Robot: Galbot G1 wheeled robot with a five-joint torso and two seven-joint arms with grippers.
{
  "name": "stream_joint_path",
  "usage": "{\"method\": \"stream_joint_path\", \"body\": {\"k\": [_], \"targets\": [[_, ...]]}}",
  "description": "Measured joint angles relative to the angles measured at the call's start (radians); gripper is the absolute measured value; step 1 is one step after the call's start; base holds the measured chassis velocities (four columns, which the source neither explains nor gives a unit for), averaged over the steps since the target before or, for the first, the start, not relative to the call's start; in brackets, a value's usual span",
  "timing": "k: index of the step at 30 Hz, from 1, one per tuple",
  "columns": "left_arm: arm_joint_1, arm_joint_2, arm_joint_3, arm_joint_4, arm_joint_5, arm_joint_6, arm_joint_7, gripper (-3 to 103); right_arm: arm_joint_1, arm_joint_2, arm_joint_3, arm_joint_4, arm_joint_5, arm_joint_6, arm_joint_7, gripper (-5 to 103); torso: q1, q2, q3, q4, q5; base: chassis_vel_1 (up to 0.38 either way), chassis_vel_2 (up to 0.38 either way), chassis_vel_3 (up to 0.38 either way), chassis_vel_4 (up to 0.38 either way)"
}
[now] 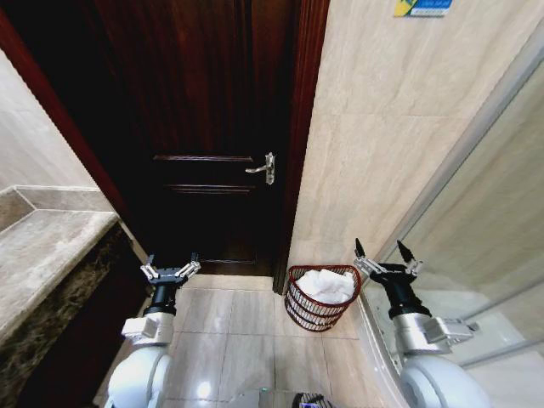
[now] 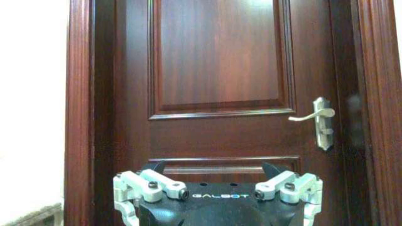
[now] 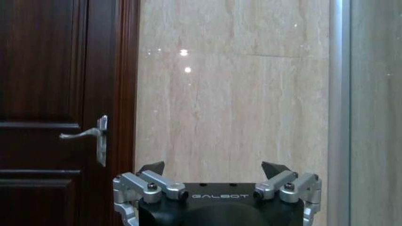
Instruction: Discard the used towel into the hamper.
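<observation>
Nearest the robot, the left gripper (image 1: 171,270) hangs over the tiled floor (image 1: 229,340) well to the left of the hamper (image 1: 316,316), its jaws spread wide and holding nothing. The left wrist view agrees: the left gripper's two fingers (image 2: 154,183) stand far apart with only the door behind them. The right gripper (image 1: 387,257) hovers just to the right of the hamper and slightly above its rim, jaws also spread wide and empty. The same wide gap shows in the right wrist view, where the right gripper (image 3: 217,176) faces the pale wall (image 3: 232,94).

The hamper stands on the floor against the wall, just right of the door frame (image 1: 297,170). The towel (image 1: 327,286) already lies inside it, a white bundle heaped up to about rim height. By that, the task looks finished or nearly so.

To the far left of the hamper runs a stone bench (image 1: 42,255). Beyond the hamper is the dark wooden door (image 1: 204,127) with its metal handle (image 1: 262,169).

The risk from here: the right gripper is close enough that a careless swing could clip the light wire rim and tip the hamper. The towel sits high and could spill.
</observation>
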Motion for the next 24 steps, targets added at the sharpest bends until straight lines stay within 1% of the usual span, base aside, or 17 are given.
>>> {"method": "stream_joint_path", "body": {"k": [3, 6, 7, 8, 11, 14, 15, 17, 18, 20, 21, 22, 24], "targets": [[0.004, -0.006, 0.004, 0.007, 0.006, -0.002, 0.000, 100, 0.003, -0.003, 0.004, 0.000, 0.012, -0.004, 0.001, 100, 0.004, 0.009, 0.005, 0.0000, 0.0000, 0.000, 0.000, 0.000, 0.000], [-0.001, -0.018, 0.005, 0.026, 0.021, -0.003, -0.002, 100, 0.007, -0.019, 0.018, -0.006, 0.052, -0.010, 0.018, 100, 0.013, 0.030, 0.017, 0.0000, 0.0000, 0.000, 0.000, 0.000, 0.000], [-0.001, -0.018, 0.005, 0.026, 0.021, -0.003, -0.002, 100, 0.007, -0.019, 0.018, -0.006, 0.052, -0.010, 0.018, 100, 0.013, 0.030, 0.017, 0.0000, 0.0000, 0.000, 0.000, 0.000, 0.000], [-0.003, -0.019, 0.005, 0.030, 0.031, -0.002, -0.004, 100, 0.005, -0.025, 0.017, -0.006, 0.058, -0.012, 0.043, 100, 0.016, 0.036, 0.020, 0.0000, 0.0000, 0.000, 0.000, 0.000, 0.000], [0.003, -0.031, 0.007, 0.023, 0.043, 0.000, -0.016, 100, -0.013, -0.019, 0.012, -0.004, 0.056, -0.030, 0.078, 100, 0.024, 0.053, 0.029, 0.0000, -0.0001, 0.000, 0.000, 0.000, 0.000], [0.009, -0.040, 0.010, 0.010, 0.050, -0.003, -0.024, 100, -0.017, -0.009, 0.007, -0.005, 0.049, -0.035, 0.082, 100, 0.030, 0.067, 0.037, -0.0001, 0.0000, 0.000, 0.000, 0.000, 0.000], [0.015, -0.045, 0.016, 0.000, 0.054, -0.003, -0.026, 100, -0.016, -0.001, 0.002, -0.009, 0.041, -0.033, 0.081, 100, 0.033, 0.075, 0.042, 0.0000, -0.0001, 0.000, 0.000, 0.000, 0.000], [0.016, -0.045, 0.019, -0.003, 0.054, -0.003, -0.027, 100, -0.015, 0.002, 0.000, -0.011, 0.038, -0.031, 0.081, 100, 0.034, 0.077, 0.043, 0.0000, 0.0000, 0.000, 0.000, 0.000, 0.000], [0.024, -0.041, 0.038, -0.021, 0.060, 0.000, -0.030, 100, -0.015, 0.013, -0.005, -0.010, 0.023, -0.028, 0.064, 100, 0.040, 0.091, 0.050, 0.0000, 0.0000, 0.000, 0.000, 0.000, 0.000], [0.025, -0.033, 0.052, -0.036, 0.065, 0.007, -0.030, 100, -0.016, 0.017, -0.004, -0.004, 0.022, -0.034, 0.038, 100, 0.045, 0.099, 0.055, 0.0000, -0.0001, 0.000, 0.000, 0.000, 0.000], [0.025, -0.033, 0.052, -0.036, 0.065, 0.007, -0.030, 100, -0.016, 0.017, -0.004, -0.004, 0.022, -0.034, 0.038, 100, 0.045, 0.099, 0.055, 0.0000, -0.0001, 0.000, 0.000, 0.000, 0.000], [0.021, -0.026, 0.063, -0.042, 0.065, 0.016, -0.030, 100, -0.017, 0.017, -0.004, -0.002, 0.017, -0.052, 0.009, 100, 0.050, 0.110, 0.060, 0.0000, 0.0000, 0.000, 0.000, 0.000, 0.000], [0.017, -0.018, 0.068, -0.040, 0.065, 0.019, -0.030, 100, -0.015, 0.014, -0.009, -0.002, 0.010, -0.061, 0.002, 100, 0.053, 0.116, 0.064, -0.0001, -0.0001, 0.000, 0.000, 0.000, 0.000]]}}
